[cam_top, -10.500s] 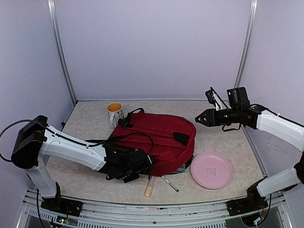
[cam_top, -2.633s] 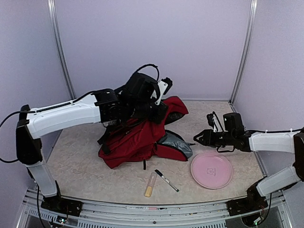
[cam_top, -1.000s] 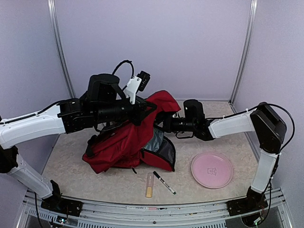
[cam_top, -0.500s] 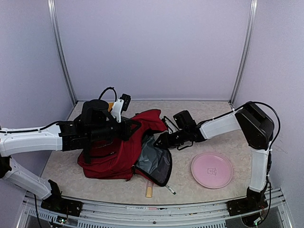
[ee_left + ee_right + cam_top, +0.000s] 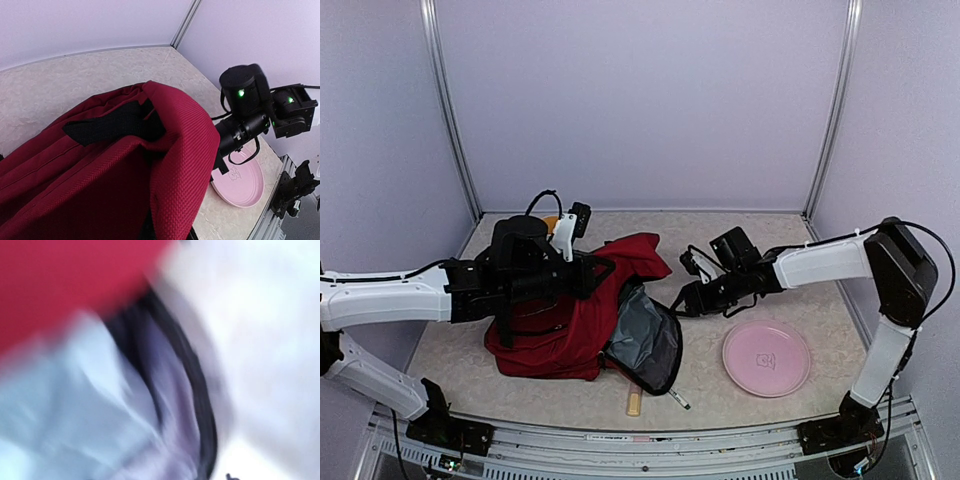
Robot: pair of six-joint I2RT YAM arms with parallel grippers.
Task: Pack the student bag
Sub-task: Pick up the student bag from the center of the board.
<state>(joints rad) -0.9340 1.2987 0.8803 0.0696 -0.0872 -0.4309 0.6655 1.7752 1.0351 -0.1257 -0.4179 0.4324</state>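
Note:
The student bag, dark red, slumps at the left middle of the table, its top held up. My left gripper is shut on that top edge. In the left wrist view red fabric covers the jaws, and a black strap crosses it. The bag's flap hangs open towards the front, showing grey lining. My right gripper hovers just right of the flap, apart from it. The right wrist view is a blur of red fabric, grey lining and a black zipper edge, with no fingers visible.
A pink plate lies at the front right, also in the left wrist view. A pen and a yellowish tube poke out from under the flap near the front edge. An orange-filled mug is mostly hidden behind the left arm.
The left arm lifted the bag's top up off the table. The right gripper came down and left towards the flap; the flap hangs wider open.

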